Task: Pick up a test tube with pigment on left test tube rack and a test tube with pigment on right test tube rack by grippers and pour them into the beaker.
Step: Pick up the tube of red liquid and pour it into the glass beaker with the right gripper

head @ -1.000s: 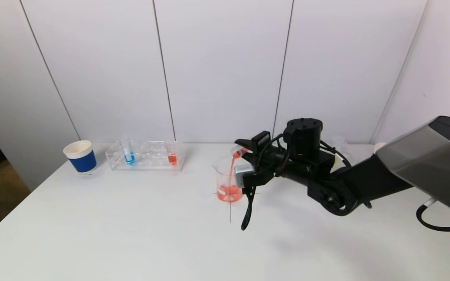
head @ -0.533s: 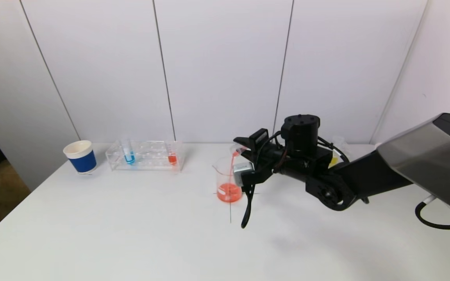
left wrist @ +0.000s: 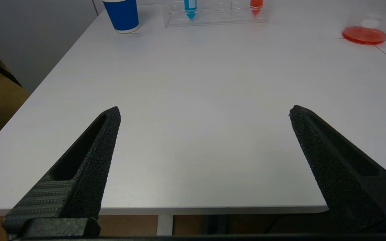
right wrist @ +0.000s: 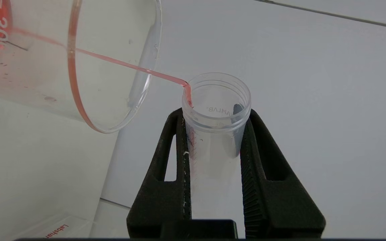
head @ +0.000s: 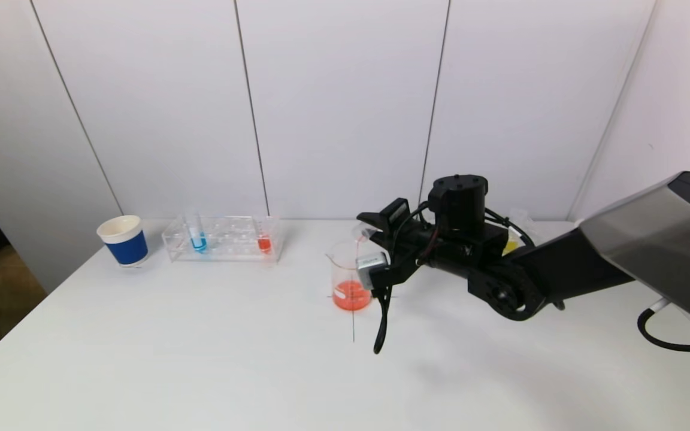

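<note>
The pouring step from the right side is in hand. The right gripper [right wrist: 213, 134] is clenched on a test tube [right wrist: 214, 124], tipped mouth-first over the rim of the beaker [head: 351, 275], which stands mid-bench on a marked cross. Only a thin red stream [right wrist: 126, 65] runs into the beaker, and the tube looks almost drained (red liquid already pools in the beaker's bottom). The left gripper [left wrist: 204, 115] hangs released over the near edge of the bench [head: 201, 359], holding nothing. The left rack [head: 222, 242] holds a blue tube [head: 197, 239] and a red one [head: 264, 241]. Next, I judge, the right arm should level the tube, and the left gripper must reach one pigment tube there.
</note>
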Controlling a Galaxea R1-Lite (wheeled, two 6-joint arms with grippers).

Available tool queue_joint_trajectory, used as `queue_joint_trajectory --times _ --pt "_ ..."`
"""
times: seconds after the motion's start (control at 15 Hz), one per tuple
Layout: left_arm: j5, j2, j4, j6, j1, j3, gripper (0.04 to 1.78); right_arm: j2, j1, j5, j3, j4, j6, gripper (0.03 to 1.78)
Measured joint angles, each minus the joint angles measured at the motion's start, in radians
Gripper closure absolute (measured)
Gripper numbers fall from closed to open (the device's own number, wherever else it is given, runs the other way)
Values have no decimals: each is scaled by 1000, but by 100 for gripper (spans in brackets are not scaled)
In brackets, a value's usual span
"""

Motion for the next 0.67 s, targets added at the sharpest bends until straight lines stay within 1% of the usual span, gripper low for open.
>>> queue_joint_trajectory --times 0.53,0.67 --pt "1 0 0 0 0 0 6 -2 0 0 -7 13 -82 133" --pt "0 0 0 0 0 0 6 -2 5 -3 -7 24 -93 133"
